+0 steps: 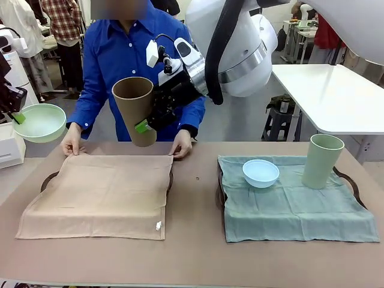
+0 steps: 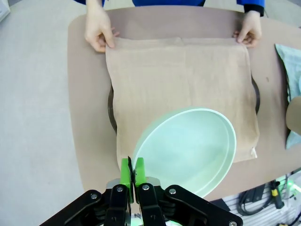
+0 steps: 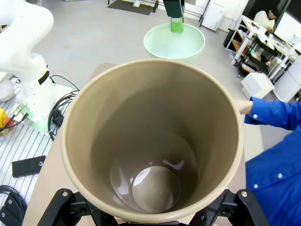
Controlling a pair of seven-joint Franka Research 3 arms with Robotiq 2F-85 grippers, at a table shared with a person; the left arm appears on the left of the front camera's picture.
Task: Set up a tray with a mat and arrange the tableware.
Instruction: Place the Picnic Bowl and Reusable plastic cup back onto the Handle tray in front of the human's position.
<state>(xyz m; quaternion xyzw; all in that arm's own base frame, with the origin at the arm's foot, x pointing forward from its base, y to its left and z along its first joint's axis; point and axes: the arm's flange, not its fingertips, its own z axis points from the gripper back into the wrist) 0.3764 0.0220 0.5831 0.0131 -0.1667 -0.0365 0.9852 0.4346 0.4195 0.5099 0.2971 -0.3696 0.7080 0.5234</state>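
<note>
My left gripper (image 1: 19, 118) is shut on the rim of the mint green bowl (image 1: 39, 122), holding it in the air left of the table; in the left wrist view its fingertips (image 2: 126, 170) pinch the bowl (image 2: 188, 150) above the beige mat (image 2: 183, 89). My right gripper (image 1: 144, 123) grips the brown tumbler (image 1: 135, 111), tilted, high over the beige mat (image 1: 99, 195); the tumbler (image 3: 155, 141) opens toward the right wrist camera. The beige mat covers a dark tray (image 1: 48, 179). A person's hands (image 1: 72, 144) (image 1: 182, 144) hold the mat's far corners.
At the right a second tray (image 1: 354, 186) carries a green mat (image 1: 294, 210) with a light blue bowl (image 1: 260, 173) and a pale green tumbler (image 1: 322, 161) standing upright. A white box (image 1: 11, 150) sits on the floor well beyond the table's left edge.
</note>
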